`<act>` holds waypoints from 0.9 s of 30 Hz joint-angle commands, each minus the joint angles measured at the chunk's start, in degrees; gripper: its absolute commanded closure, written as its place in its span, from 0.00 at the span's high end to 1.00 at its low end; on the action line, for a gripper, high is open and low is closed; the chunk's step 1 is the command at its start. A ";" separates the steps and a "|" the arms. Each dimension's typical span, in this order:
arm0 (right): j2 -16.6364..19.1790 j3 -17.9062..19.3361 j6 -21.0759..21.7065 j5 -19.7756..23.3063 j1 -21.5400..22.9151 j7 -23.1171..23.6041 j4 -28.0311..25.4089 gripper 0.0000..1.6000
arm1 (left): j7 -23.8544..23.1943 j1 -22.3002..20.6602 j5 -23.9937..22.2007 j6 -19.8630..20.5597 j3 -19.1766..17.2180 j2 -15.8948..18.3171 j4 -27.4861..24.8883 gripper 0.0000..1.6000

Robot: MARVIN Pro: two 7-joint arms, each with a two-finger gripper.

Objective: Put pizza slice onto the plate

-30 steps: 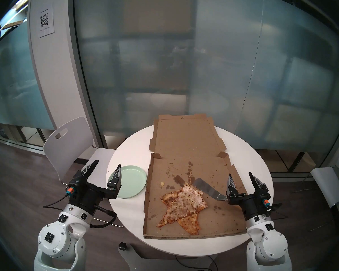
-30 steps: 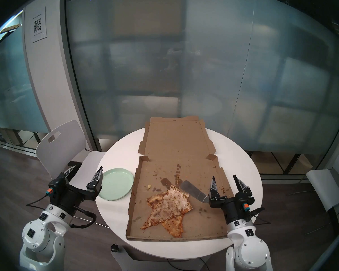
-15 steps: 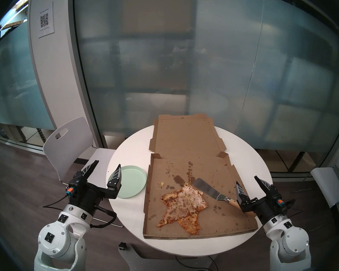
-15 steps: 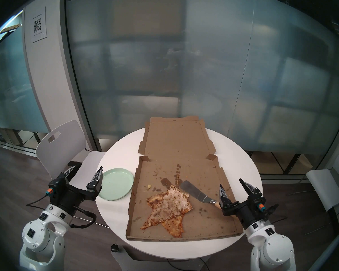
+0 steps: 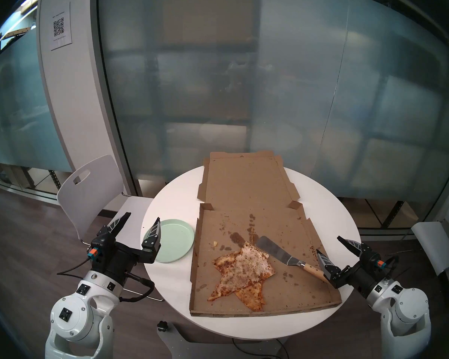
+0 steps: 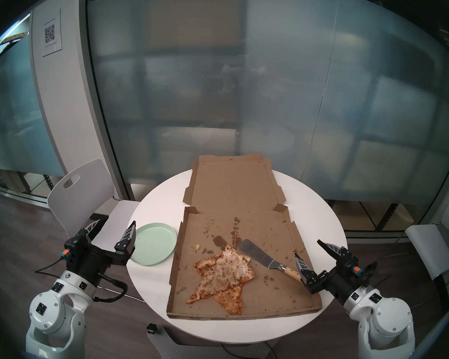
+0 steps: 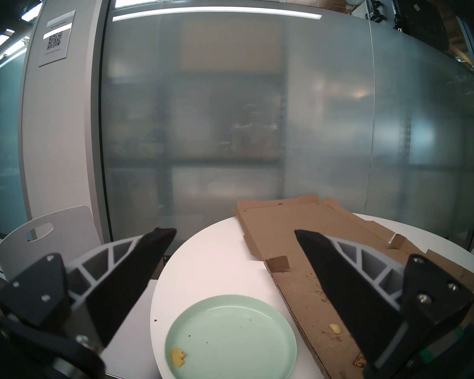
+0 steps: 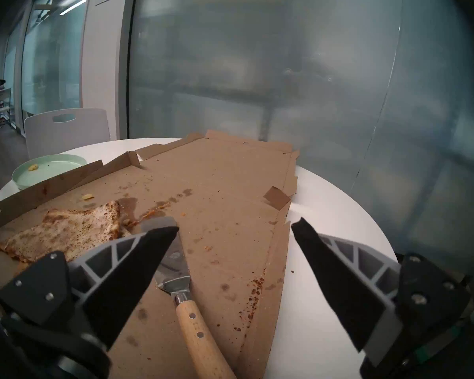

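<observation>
Pizza slice (image 5: 246, 269) lies in the box (image 5: 270, 221); plate (image 5: 178, 236) bare (crumbs only). Both grippers' fingers (image 5: 154, 230) spread, empty; spatula (image 5: 283, 254) ungrasped beside right fingers (image 5: 323, 260).

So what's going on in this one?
Nothing is held. Both grippers are open: the left gripper hovers by the green plate, the right gripper is near the spatula lying in the pizza box. The pizza slice sits in the box, overlapping another slice.
</observation>
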 commanded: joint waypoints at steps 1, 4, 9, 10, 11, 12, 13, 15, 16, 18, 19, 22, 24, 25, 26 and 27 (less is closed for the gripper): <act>4.33 1.03 -0.28 -0.32 -0.74 4.36 0.05 1.00 | -0.02 0.05 -0.14 -0.13 0.11 -0.12 -1.13 1.00; 4.02 0.65 -1.27 -1.96 -1.90 4.73 0.72 1.00 | -0.01 0.06 -0.15 -0.13 0.11 -0.11 -1.14 1.00; 4.07 -0.36 -2.32 -4.00 -2.35 5.21 2.42 0.78 | 0.01 0.07 -0.16 -0.14 0.12 -0.08 -1.14 1.00; 4.30 -0.61 -2.35 -4.61 -2.46 5.30 2.61 0.72 | 0.02 0.07 -0.17 -0.14 0.12 -0.08 -1.14 1.00; 4.11 -0.70 -2.70 -4.87 -2.42 5.25 2.84 0.71 | 0.02 0.07 -0.17 -0.13 0.12 -0.08 -1.14 1.00; 3.93 -0.84 -2.84 -5.14 -2.31 5.04 3.12 0.65 | 0.03 0.07 -0.17 -0.13 0.12 -0.07 -1.15 1.00; 3.94 -0.96 -2.84 -5.40 -2.18 5.05 3.38 0.55 | 0.03 0.08 -0.17 -0.13 0.13 -0.07 -1.15 1.00; 3.86 -1.20 -3.09 -5.86 -1.83 4.95 3.97 0.49 | 0.04 0.08 -0.18 -0.13 0.13 -0.06 -1.15 1.00; 3.94 -1.26 -2.85 -5.85 -1.69 5.08 4.10 0.49 | 0.04 0.08 -0.18 -0.13 0.13 -0.06 -1.15 1.00; 4.32 -1.35 -2.47 -5.84 -1.45 5.66 4.32 0.49 | 0.05 0.08 -0.18 -0.14 0.13 -0.05 -1.15 1.00; 4.35 -1.38 -2.42 -5.89 -1.34 5.72 4.39 0.49 | 0.05 0.08 -0.19 -0.14 0.13 -0.04 -1.15 1.00; 5.04 -1.52 -1.63 -6.17 -0.94 6.58 4.44 0.54 | 0.07 0.08 -0.19 -0.14 0.14 -0.03 -1.14 1.00; 5.54 -1.47 -0.76 -5.96 -0.47 7.29 4.46 0.74 | 0.07 0.08 -0.20 -0.14 0.14 -0.02 -1.14 1.00; 5.65 -1.39 -0.49 -5.90 -0.26 7.45 4.40 0.78 | 0.07 0.08 -0.20 -0.15 0.14 -0.01 -1.14 1.00; 5.96 -1.34 -0.13 -5.97 -0.06 7.74 4.34 0.78 | 0.08 0.08 -0.20 -0.15 0.14 -0.01 -1.13 1.00; 6.09 -1.28 0.19 -5.90 0.13 7.91 4.33 0.81 | 0.08 0.08 -0.21 -0.15 0.14 -0.01 -1.13 1.00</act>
